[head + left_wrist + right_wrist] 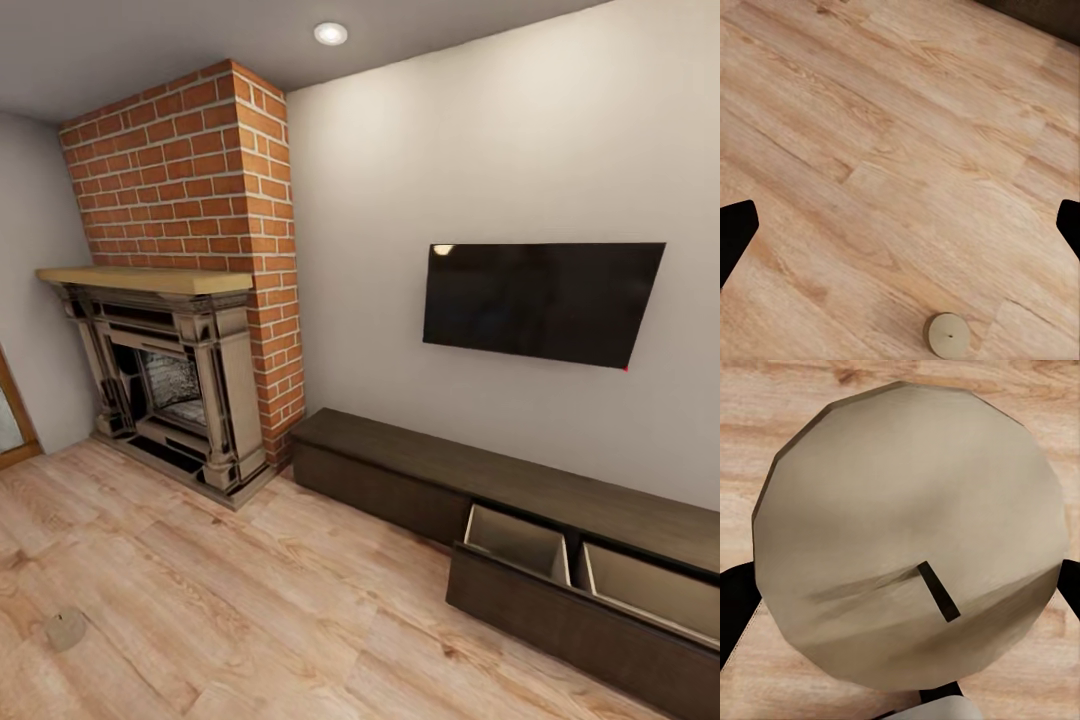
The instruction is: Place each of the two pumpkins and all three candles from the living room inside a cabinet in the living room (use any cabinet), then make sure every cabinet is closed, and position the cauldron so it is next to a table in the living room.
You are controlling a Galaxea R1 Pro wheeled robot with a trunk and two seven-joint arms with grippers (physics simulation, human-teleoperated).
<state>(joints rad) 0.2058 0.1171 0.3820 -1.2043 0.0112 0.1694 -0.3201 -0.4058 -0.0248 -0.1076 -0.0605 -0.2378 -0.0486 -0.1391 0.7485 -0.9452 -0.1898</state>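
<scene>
Candle, held [907, 540]: squat pale cylinder with a short dark wick, seen end-on in the right wrist view. The dark fingers of the right gripper [904, 607] stand at either flank of it, closed against its sides; judged to be carried, with wood floor beneath.

Candle, loose [947, 335]: a second pale cylinder lying on the wood floor [900, 150], upright, wick end up. In the head view the same item sits low on the floor [66, 630], well apart from the cabinet.

Left gripper [900, 225]: fingertips at the two edges of its wrist view, spread wide, nothing between them, hovering above bare floor near the loose candle.

Cabinet [420, 470]: long, low dark-brown unit against the wall under a wall-mounted television [540, 300]. One wide drawer [560, 590] stands pulled out, showing two pale beige compartments, both apparently bare as far as visible.

Surroundings: brick chimney with fireplace [170, 390] at the room's corner, beside the cabinet's near end.

Step in hand, as judged: stowing candles. Next move calls for carrying the held candle over the open drawer and releasing it inside a compartment; the floor candle awaits pickup, probably by the free left arm. Pumpkins, the third candle, drawer closing and cauldron remain outstanding.
</scene>
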